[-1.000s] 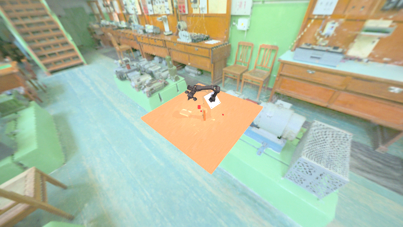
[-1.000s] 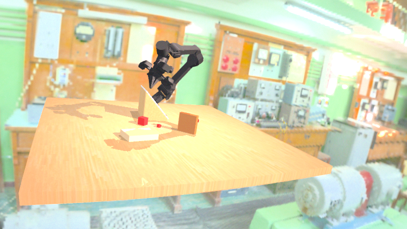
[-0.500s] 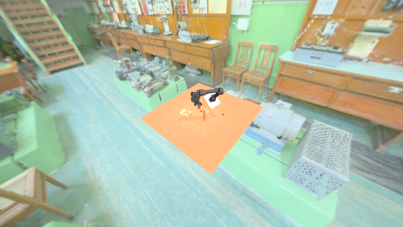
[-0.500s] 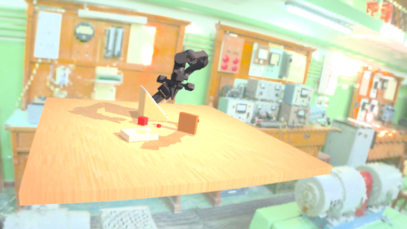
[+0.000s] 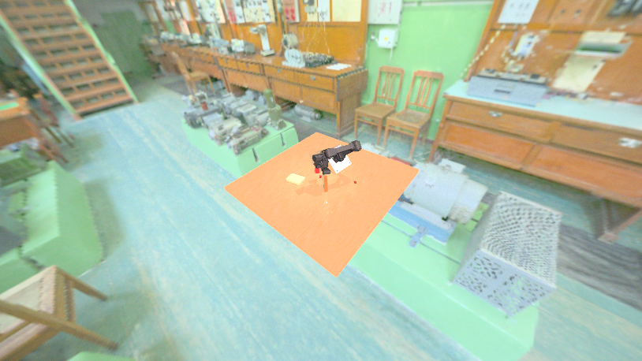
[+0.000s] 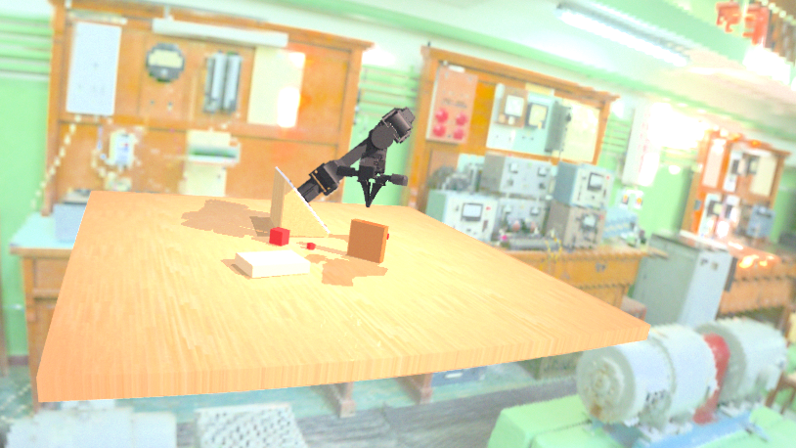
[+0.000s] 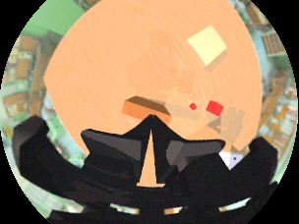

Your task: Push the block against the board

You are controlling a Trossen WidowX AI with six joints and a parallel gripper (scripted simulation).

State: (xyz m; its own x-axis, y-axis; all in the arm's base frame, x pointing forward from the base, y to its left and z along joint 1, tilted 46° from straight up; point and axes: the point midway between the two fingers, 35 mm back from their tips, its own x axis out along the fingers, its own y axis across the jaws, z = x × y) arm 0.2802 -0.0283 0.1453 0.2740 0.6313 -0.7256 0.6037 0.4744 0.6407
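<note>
A cream square block (image 5: 295,179) (image 6: 272,265) (image 7: 208,45) lies flat on the table. An orange-brown board (image 5: 325,184) (image 6: 366,241) (image 7: 135,110) stands upright on a narrow edge. The block and the board are apart, with a wide gap between them. My gripper (image 5: 326,172) (image 6: 368,205) (image 7: 152,118) is shut and empty, fingertips pointing down. It hangs a little above the board's top edge in the top and exterior views. In the wrist view the fingers cover a small part of the board's near side.
A red cube (image 5: 316,170) (image 6: 279,237) (image 7: 214,107) and a smaller red cube (image 6: 311,246) (image 7: 193,106) lie between block and arm base. Another small red piece (image 5: 355,182) (image 6: 387,236) lies beyond the board. A tilted white panel (image 5: 339,165) (image 7: 231,160) stands by the arm base.
</note>
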